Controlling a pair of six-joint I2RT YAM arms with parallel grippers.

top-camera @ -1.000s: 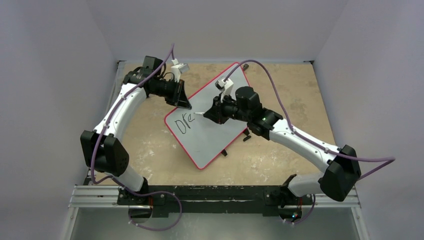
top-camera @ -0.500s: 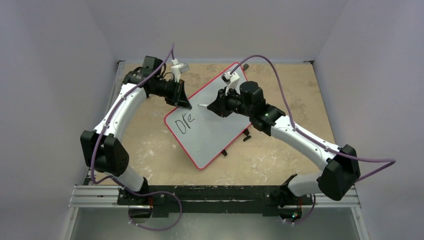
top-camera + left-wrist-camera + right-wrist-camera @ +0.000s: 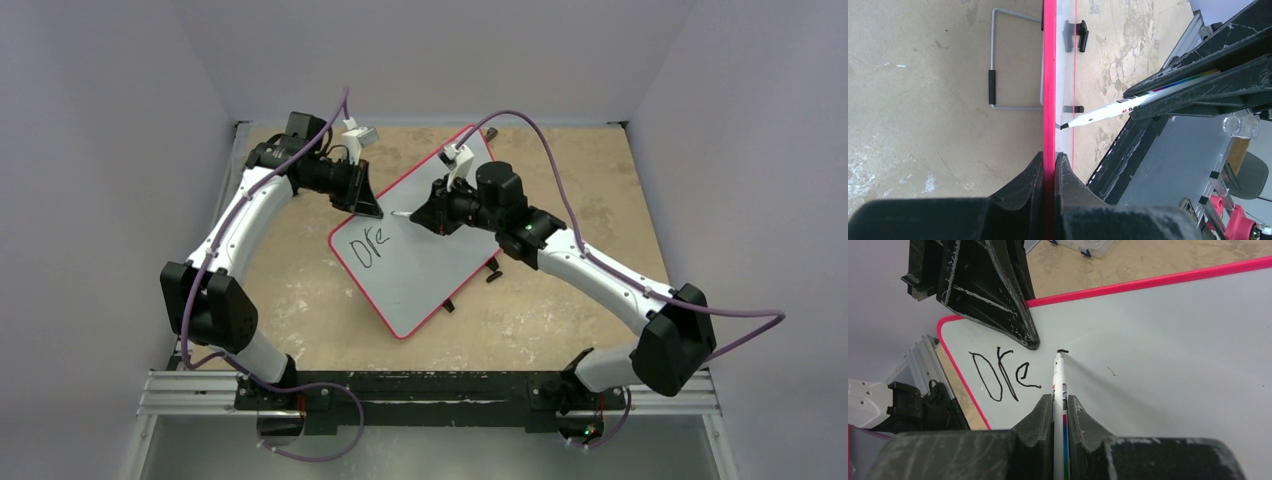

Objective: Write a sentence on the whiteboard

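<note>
1. You will find the whiteboard (image 3: pixel 425 265) raised over the sandy worktop (image 3: pixel 300 300) in the middle of the top view. It is turned diagonally, one corner toward the upper right of the frame and another toward the lower middle.
2. Your left gripper (image 3: pixel 366 206) sits at the board's upper-left edge. In the left wrist view the left gripper (image 3: pixel 1049 159) is fully closed, its two black fingers (image 3: pixel 1033 172) pinching the thin red rim of the whiteboard (image 3: pixel 1049 75) between them.
3. Your right gripper (image 3: pixel 428 215) reaches over the board from the right. In the right wrist view the right gripper (image 3: pixel 1059 401) is clamped tight on a white marker (image 3: pixel 1059 382), which points up the frame.
4. The sentence (image 3: pixel 1003 375) so far reads "Dre" in black slanted letters, near the rounded corner of the whiteboard (image 3: pixel 1173 355) at the left of the right wrist view.
5. The marker's tip meets a short black stroke (image 3: pixel 1062 350), just right of the letters and just beside the left gripper's fingers (image 3: pixel 1018 330).
6. Two small black clips (image 3: pixel 492 270) show along the board's lower-right edge in the top view.
7. In the left wrist view a grey wire loop (image 3: pixel 993 85) lies on the worktop, left of the red rim.
</note>
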